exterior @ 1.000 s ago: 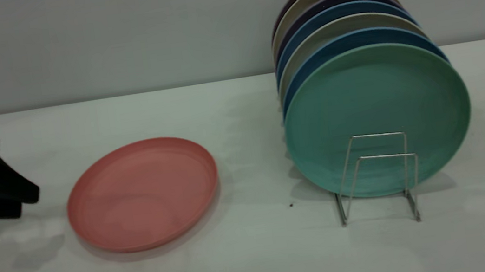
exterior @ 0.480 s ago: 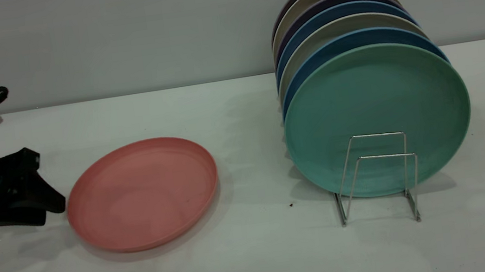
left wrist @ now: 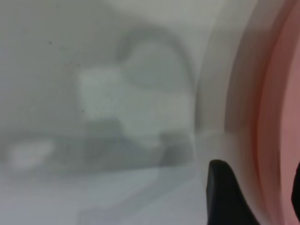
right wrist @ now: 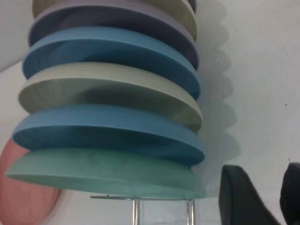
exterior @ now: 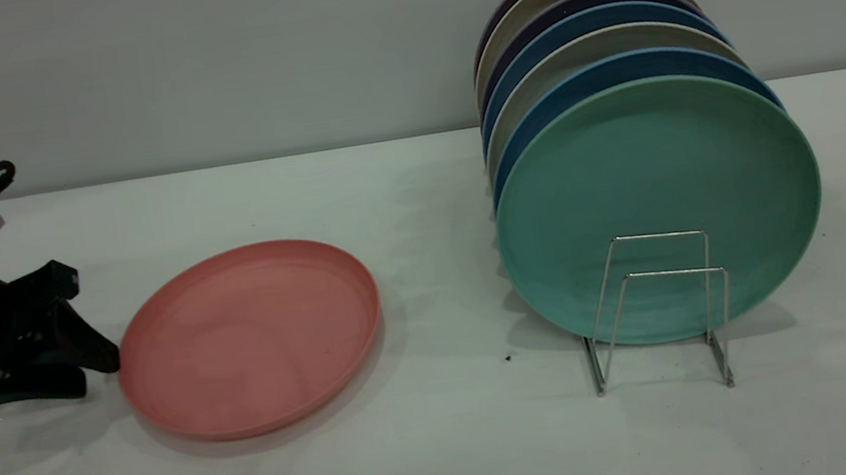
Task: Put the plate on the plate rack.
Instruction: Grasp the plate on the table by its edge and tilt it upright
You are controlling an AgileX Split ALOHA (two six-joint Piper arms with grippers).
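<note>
The salmon-pink plate [exterior: 248,338] lies flat on the white table, left of centre. My left gripper [exterior: 99,368] sits low at the plate's left edge and is open. In the left wrist view the left gripper [left wrist: 262,197] has the pink plate's rim [left wrist: 274,117] close by its two dark fingers. The silver wire plate rack [exterior: 665,304] stands at the right, its two front loops bare. My right gripper [right wrist: 269,199] is out of the exterior view; it is open beside the plate rack [right wrist: 161,208], with nothing between its fingers. The pink plate [right wrist: 23,187] shows beyond the rack.
A teal-green plate [exterior: 656,207] stands upright at the front of the rack. Behind it stand several more plates [exterior: 593,35], blue, beige and dark purple. A grey wall runs behind the table.
My left gripper has moved right and down across the table, from the frame's left edge up to the pink plate's left rim. The plate and rack have not moved.
</note>
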